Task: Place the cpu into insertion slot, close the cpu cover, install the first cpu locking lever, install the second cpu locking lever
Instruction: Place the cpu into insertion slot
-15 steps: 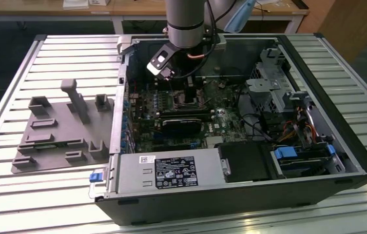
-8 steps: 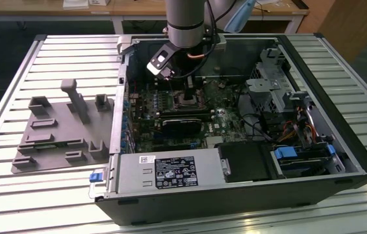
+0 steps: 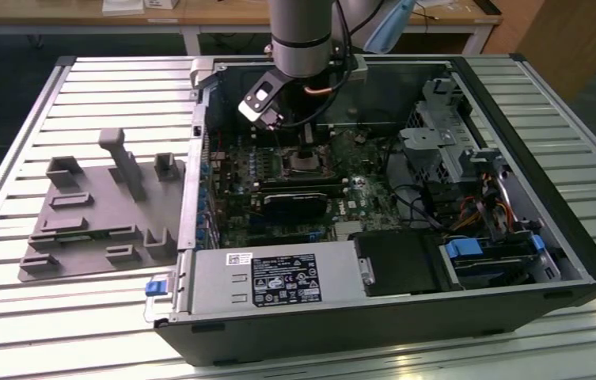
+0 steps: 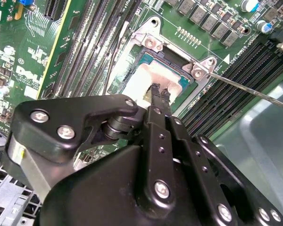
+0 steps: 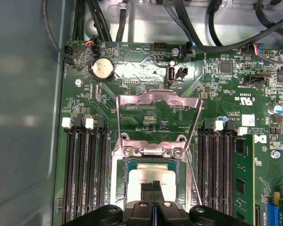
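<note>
Slatted table (image 3: 66, 336): computer case (image 3: 382, 328), grey fixture (image 3: 86, 229).

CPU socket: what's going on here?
The arm's gripper, fingers shut, is down inside the open case, right over the cpu. The cpu lies in the slot. Whether the tips touch it, I can't tell. The cover is swung open and the levers are not latched.
</note>
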You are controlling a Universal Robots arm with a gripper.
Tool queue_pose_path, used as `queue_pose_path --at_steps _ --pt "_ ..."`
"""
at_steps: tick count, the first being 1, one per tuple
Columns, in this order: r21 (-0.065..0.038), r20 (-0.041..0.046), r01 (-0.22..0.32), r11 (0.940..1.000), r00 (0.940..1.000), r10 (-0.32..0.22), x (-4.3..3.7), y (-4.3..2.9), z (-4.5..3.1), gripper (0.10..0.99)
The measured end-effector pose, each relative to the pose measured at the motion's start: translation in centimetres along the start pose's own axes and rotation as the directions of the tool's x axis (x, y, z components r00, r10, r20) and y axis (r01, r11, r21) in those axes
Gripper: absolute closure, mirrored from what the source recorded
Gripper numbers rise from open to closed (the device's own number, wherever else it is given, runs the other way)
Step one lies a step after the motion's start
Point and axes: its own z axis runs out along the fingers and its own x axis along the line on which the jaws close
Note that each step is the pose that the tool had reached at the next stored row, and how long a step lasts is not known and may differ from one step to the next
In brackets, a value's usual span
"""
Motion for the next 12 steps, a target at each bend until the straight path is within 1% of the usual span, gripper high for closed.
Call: queue_pose_path --at_steps 3,6,9,12 --pt "0.0 0.0 0.0 1.0 1.0 0.0 0.0 0.0 -0.02 0.984" --pt "0.0 0.0 0.0 1.0 1.0 0.0 0.0 0.03 -0.33 0.984" --pt "0.0 -0.0001 -0.001 1.0 1.0 0.001 -0.01 0.09 -1.01 0.984" --pt "0.0 -0.0005 -0.002 1.0 1.0 0.002 -0.02 0.17 -1.92 0.984"
